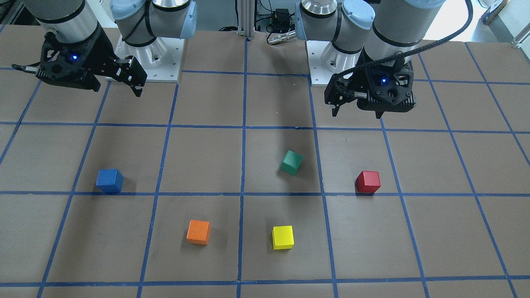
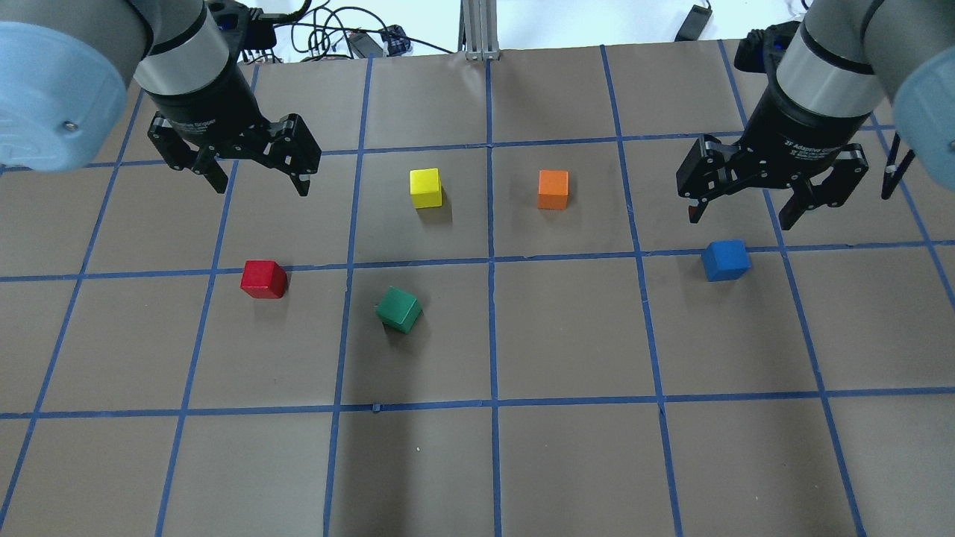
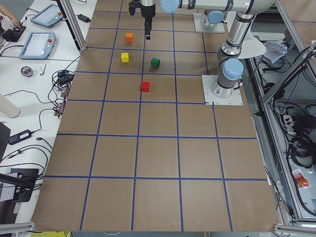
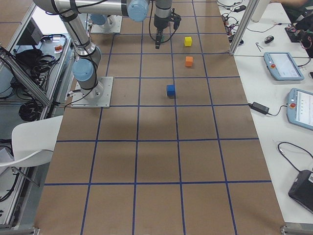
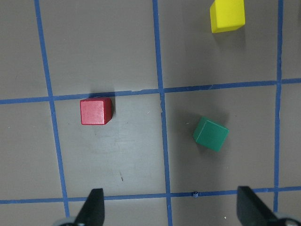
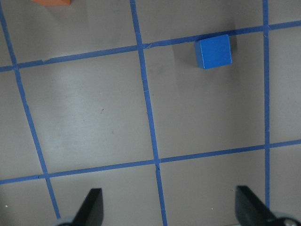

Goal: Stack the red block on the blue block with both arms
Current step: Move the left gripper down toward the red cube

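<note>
The red block lies on the table's left half, farther from the robot than my left gripper. That gripper is open and empty and hovers above the table; the left wrist view shows the red block ahead of its spread fingers. The blue block lies on the right half, just below my right gripper, which is open, empty and raised. The right wrist view shows the blue block ahead and to the right. In the front view, the red block and blue block sit far apart.
A green cube lies turned at an angle right of the red block. A yellow cube and an orange cube lie at mid table, farther out. Blue tape lines grid the brown tabletop. The arm bases stand at the robot's edge.
</note>
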`<state>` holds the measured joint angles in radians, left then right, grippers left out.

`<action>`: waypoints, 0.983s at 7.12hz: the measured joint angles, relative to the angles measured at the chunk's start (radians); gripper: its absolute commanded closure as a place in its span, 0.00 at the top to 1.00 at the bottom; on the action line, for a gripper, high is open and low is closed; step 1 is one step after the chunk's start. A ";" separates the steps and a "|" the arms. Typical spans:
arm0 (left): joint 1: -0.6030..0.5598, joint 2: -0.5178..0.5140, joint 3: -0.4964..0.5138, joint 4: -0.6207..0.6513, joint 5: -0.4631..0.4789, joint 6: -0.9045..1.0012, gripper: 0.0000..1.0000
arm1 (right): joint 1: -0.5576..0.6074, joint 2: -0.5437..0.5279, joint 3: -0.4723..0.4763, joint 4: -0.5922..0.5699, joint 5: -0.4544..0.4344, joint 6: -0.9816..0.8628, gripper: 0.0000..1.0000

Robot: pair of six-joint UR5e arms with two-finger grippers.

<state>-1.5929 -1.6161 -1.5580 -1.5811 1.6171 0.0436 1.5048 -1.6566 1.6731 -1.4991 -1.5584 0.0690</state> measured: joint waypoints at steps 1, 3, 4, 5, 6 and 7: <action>0.023 -0.021 -0.028 0.020 0.004 0.016 1.00 | 0.000 0.000 0.000 0.000 0.001 0.000 1.00; 0.103 -0.084 -0.132 0.186 0.008 0.119 1.00 | 0.000 0.000 -0.001 0.000 0.000 0.001 1.00; 0.139 -0.113 -0.184 0.264 0.009 0.195 1.00 | 0.000 0.000 -0.001 0.000 -0.002 0.001 1.00; 0.174 -0.145 -0.232 0.342 0.007 0.250 1.00 | 0.000 0.000 0.000 0.000 -0.004 0.001 1.00; 0.205 -0.177 -0.277 0.426 0.006 0.286 1.00 | 0.000 0.000 0.001 0.000 -0.008 0.002 1.00; 0.226 -0.209 -0.323 0.514 0.005 0.302 1.00 | 0.000 0.000 0.001 0.000 -0.011 0.002 1.00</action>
<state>-1.3670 -1.8249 -1.8813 -1.0671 1.6225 0.3459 1.5048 -1.6567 1.6742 -1.4987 -1.5697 0.0705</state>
